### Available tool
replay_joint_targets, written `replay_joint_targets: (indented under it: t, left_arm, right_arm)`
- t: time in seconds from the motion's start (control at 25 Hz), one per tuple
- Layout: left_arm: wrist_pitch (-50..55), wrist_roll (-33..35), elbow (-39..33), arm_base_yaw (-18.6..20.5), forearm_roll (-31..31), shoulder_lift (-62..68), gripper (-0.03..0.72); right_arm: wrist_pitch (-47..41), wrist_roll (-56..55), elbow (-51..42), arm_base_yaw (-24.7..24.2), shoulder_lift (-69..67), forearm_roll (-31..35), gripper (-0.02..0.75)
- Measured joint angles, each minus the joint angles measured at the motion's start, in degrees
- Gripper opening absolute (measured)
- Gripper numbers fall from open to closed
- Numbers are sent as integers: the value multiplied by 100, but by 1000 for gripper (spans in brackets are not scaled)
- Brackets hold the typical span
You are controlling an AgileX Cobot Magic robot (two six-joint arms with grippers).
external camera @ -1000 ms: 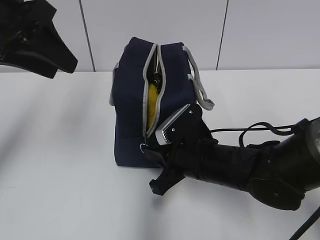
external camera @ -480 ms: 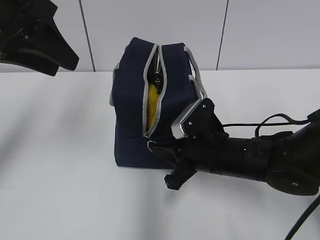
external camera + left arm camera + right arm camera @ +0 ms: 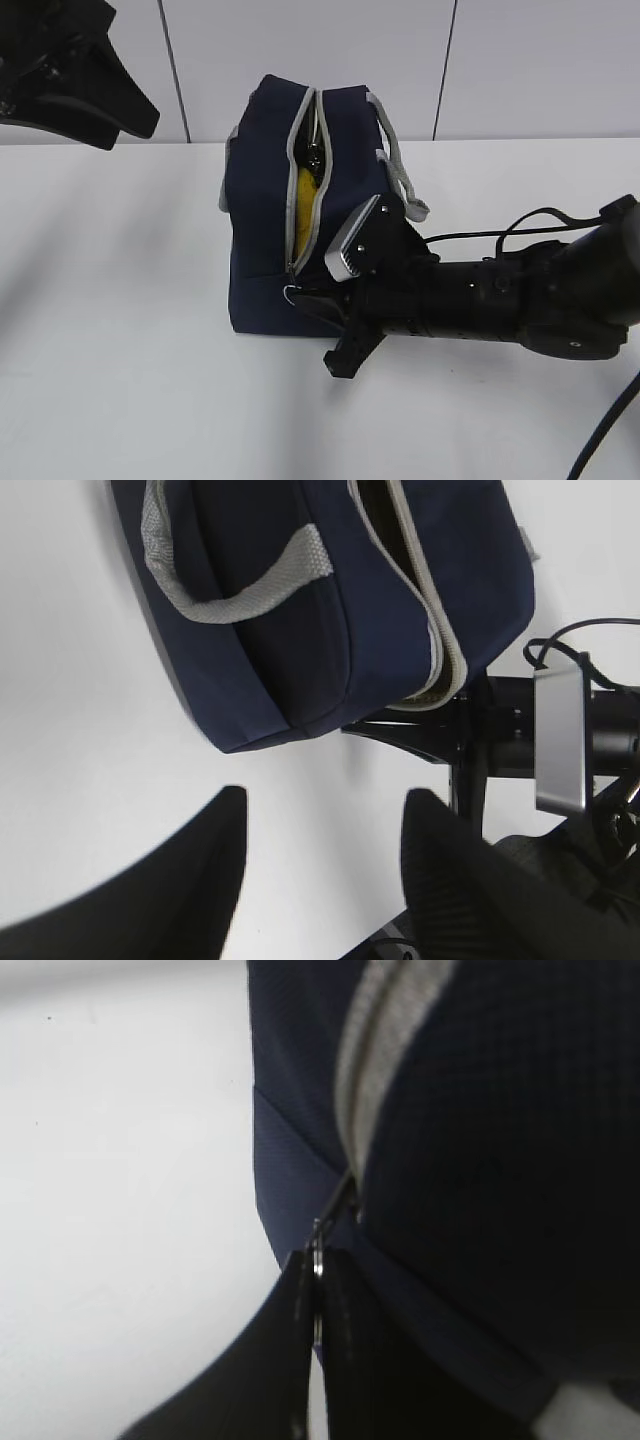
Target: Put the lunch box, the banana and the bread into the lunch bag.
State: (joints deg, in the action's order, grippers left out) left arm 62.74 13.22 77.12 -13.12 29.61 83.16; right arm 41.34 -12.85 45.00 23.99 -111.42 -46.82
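The navy lunch bag (image 3: 265, 210) stands on the white table with its grey zipper (image 3: 310, 190) open along the top. The yellow banana (image 3: 303, 205) shows inside the opening. The lunch box and the bread are hidden. My right gripper (image 3: 300, 296) is at the bag's front lower corner, shut on the zipper's ring pull (image 3: 317, 1260), seen close in the right wrist view. My left gripper (image 3: 320, 810) is open and empty, raised at the far left of the exterior view (image 3: 140, 120). The left wrist view looks down on the bag (image 3: 300, 630) and its grey handle (image 3: 240, 590).
The right arm (image 3: 500, 300) lies low across the table to the right of the bag, with a black cable (image 3: 500, 235) behind it. A white panelled wall stands behind the table. Bare table lies left of and in front of the bag.
My right gripper has stayed at the bag's front lower corner by the ring pull while the arm behind it shifted and turned, swinging right then back left. The bag and left arm have not moved.
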Motion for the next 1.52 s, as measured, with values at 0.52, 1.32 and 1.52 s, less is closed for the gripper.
replay_joint_targets:
  t: [0.52, 1.32, 1.52]
  left_arm:
    - [-5, 0, 0, 0, 49, 0, 361]
    - [-5, 0, 0, 0, 61, 0, 361]
    - [-5, 0, 0, 0, 67, 0, 361]
  right_arm:
    - [-364, -253, 165, 0, -164, -167, -16]
    - [-277, -438, 165, 0, -244, -99, -16]
    - [-277, -462, 165, 0, -244, -99, -15]
